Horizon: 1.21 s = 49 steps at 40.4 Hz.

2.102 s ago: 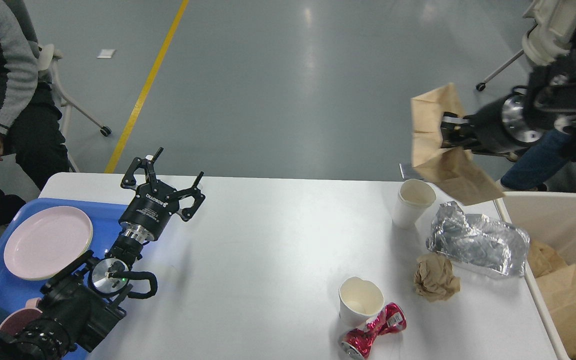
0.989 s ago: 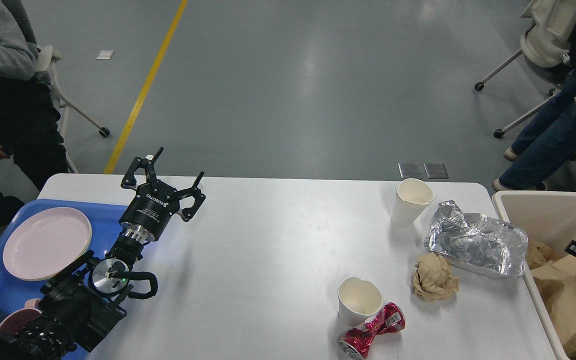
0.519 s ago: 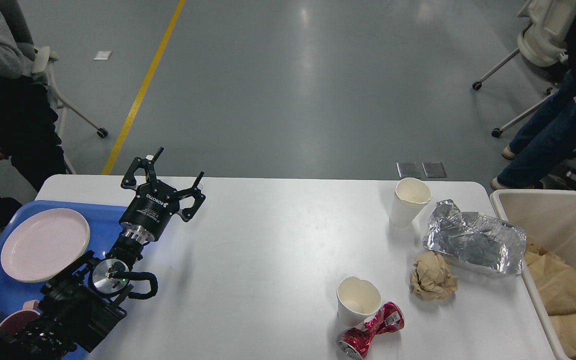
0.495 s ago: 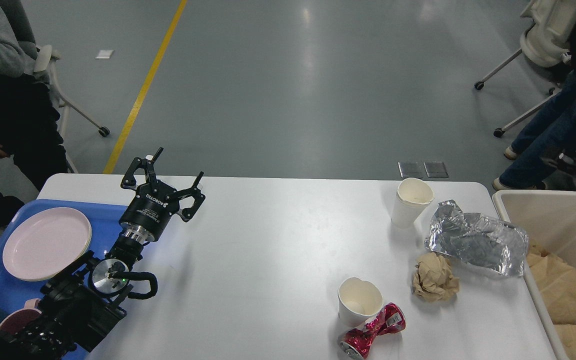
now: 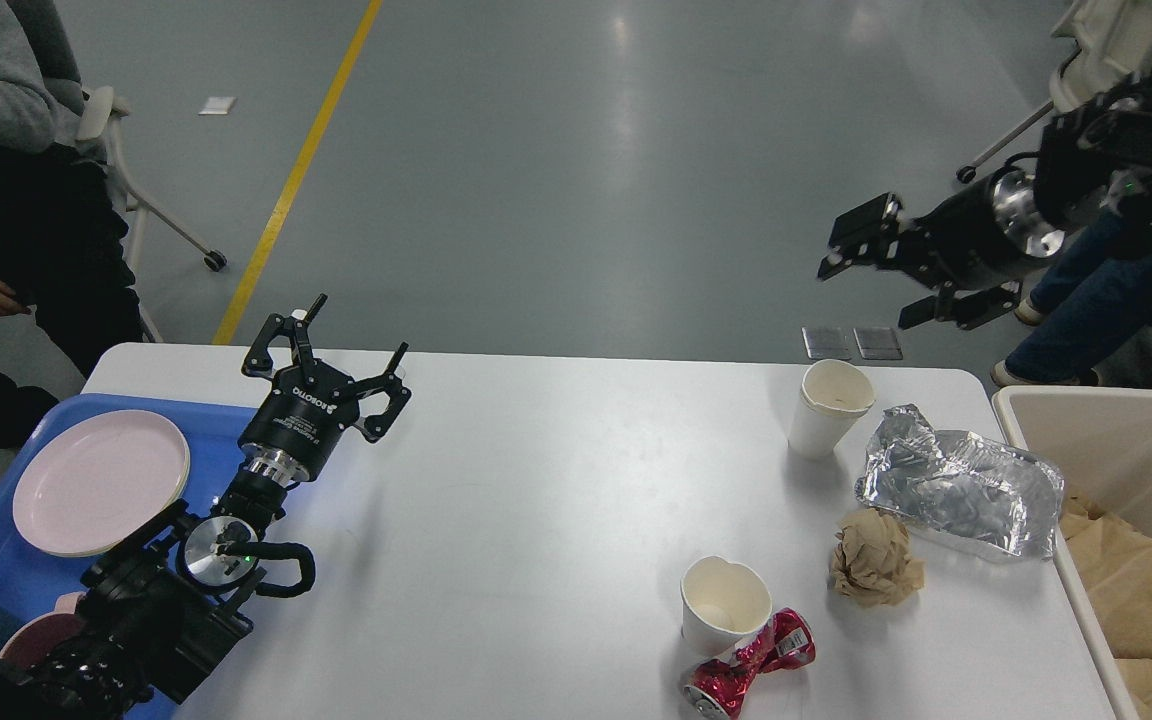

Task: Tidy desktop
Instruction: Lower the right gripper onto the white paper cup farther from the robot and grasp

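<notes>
From the head view, the white counter (image 5: pixel 536 520) fills the lower middle of the scene, with the left tool (image 5: pixel 336 350) hovering well above the counter near its far left corner, fingers spread wide and holding nothing. White lettering on that tool's black body reads "ROBOTIQ". The right tool (image 5: pixel 871 275) hangs above the floor beyond the counter's far right edge, well apart from the surface, its fingers parted and empty. On the counter's right side stand two paper cups (image 5: pixel 829 405) (image 5: pixel 724 604), with crumpled foil (image 5: pixel 956 490), a brown paper ball (image 5: pixel 874 570) and a crushed red can (image 5: pixel 748 665) whose label is too small to read.
</notes>
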Each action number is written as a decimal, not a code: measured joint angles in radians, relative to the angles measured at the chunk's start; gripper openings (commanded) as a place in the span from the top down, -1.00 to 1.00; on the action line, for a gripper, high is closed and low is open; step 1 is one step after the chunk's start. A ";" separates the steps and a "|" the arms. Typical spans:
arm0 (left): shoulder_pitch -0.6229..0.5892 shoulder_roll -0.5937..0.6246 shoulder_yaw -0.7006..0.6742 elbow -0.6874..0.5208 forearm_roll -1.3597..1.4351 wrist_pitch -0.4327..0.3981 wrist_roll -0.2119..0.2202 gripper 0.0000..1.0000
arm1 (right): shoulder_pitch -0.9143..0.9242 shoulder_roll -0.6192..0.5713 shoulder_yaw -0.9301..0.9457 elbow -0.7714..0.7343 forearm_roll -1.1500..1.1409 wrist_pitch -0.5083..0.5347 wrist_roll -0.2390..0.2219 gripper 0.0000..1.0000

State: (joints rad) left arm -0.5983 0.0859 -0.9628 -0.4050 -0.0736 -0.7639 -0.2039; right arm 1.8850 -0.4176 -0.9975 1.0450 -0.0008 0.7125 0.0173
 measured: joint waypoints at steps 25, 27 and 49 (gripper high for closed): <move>0.001 -0.001 0.000 -0.002 0.000 0.000 0.000 -0.94 | -0.361 0.106 -0.091 -0.290 0.131 -0.221 -0.004 -1.00; 0.001 -0.001 0.000 -0.002 0.000 0.000 0.000 -0.94 | -0.406 0.106 -0.090 -0.334 0.167 -0.225 -0.004 -1.00; 0.000 -0.001 0.000 -0.001 0.000 0.000 0.000 -0.94 | -0.637 0.138 -0.046 -0.485 0.415 -0.394 -0.010 -1.00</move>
State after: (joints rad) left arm -0.5982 0.0849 -0.9632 -0.4060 -0.0736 -0.7643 -0.2040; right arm 1.2483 -0.2795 -1.0433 0.5600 0.4138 0.3182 0.0077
